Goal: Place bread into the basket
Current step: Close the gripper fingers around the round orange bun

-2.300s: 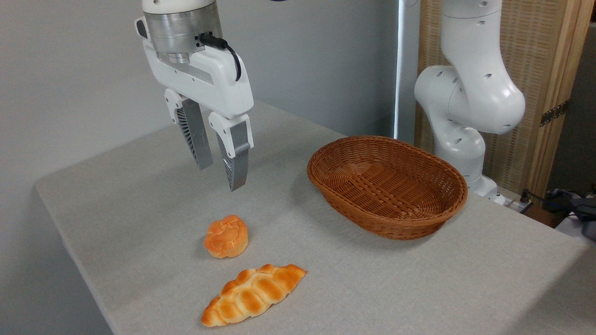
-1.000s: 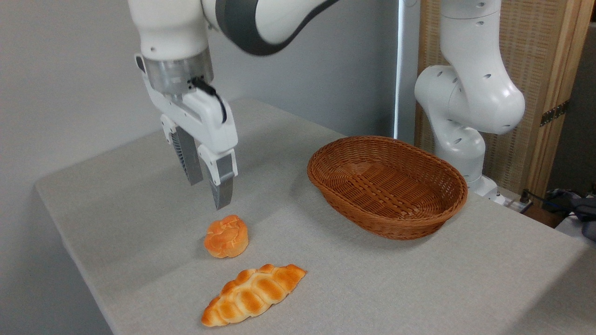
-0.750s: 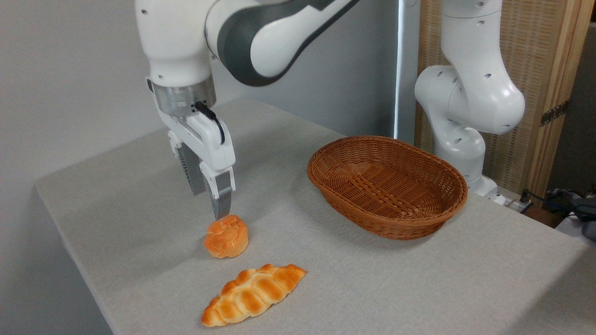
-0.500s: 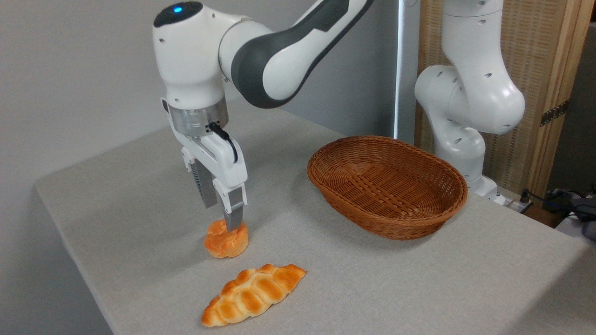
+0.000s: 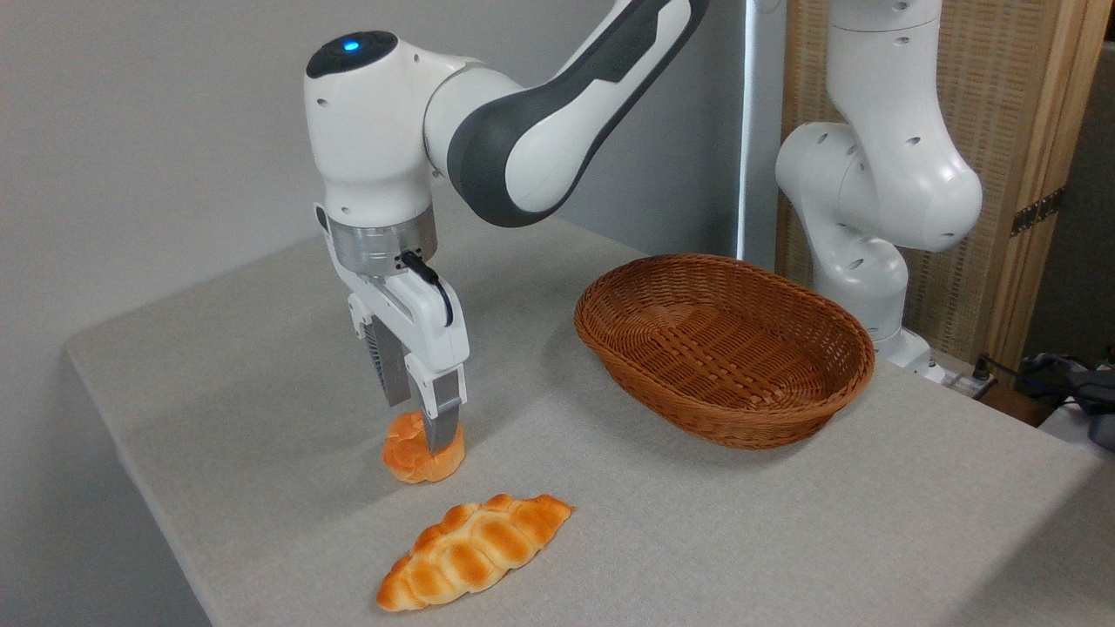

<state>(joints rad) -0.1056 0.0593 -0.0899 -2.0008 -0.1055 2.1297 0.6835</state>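
Observation:
The small round orange bun (image 5: 408, 458) sits on the grey tablecloth at centre left. My gripper (image 5: 420, 428) has come straight down over it and stands open. Its near finger (image 5: 442, 420) crosses the front of the bun's top. The far finger (image 5: 390, 376) reaches down behind the bun, where its tip is still in view. The bun rests on the cloth and looks unsquashed. To the right, well apart from the bun, stands the oval brown wicker basket (image 5: 740, 425) with nothing in it.
A longer braided golden loaf (image 5: 475, 549) lies just in front of the bun. The arm's white base (image 5: 871, 209) rises behind the basket. The table's left edge (image 5: 131, 470) is well away from the bun.
The gripper has turned and come down from well above the table until its fingers straddle the bun. The bun, the loaf and the basket have not moved.

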